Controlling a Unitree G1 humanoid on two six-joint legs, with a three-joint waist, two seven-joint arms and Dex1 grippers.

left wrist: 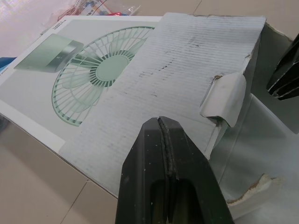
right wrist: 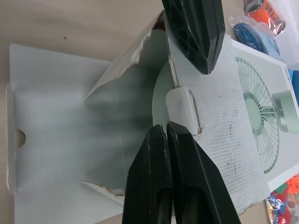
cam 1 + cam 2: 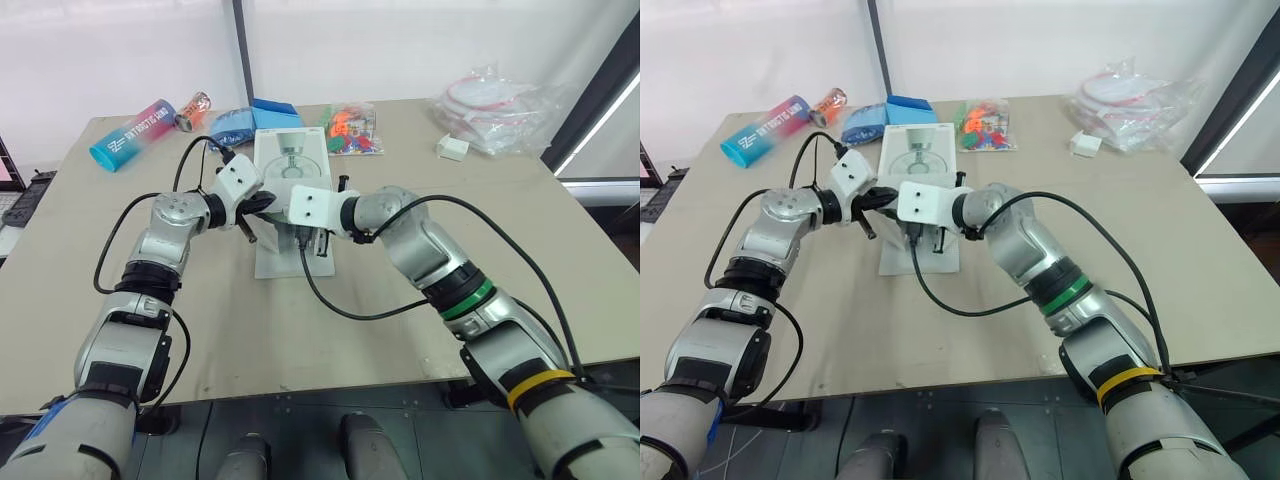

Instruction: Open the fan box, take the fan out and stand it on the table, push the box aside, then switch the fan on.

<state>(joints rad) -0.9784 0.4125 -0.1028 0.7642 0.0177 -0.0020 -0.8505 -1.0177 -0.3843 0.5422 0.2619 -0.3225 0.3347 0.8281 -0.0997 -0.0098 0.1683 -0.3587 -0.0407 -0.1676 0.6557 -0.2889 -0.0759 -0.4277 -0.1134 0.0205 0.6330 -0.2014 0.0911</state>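
— Where was the box (image 3: 290, 160)?
— On the table (image 3: 500, 250), its flap (image 3: 285, 262) lying open on the near side. The left claw (image 3: 262, 205) and right claw (image 3: 310, 243) sat at that open end, each with fingers pressed together, gripping nothing
— And behind it?
— Bags (image 3: 495, 105) and a can (image 3: 193, 110)

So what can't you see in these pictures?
- Most of the fan: inside the fan box; in the eye views the left fingers and right fingers cover the open end.
- Its switch: hidden inside too.
- The plastic bag's contents: eye views, crinkled plastic blurs them.
- The fan box's small print: every view, too small.
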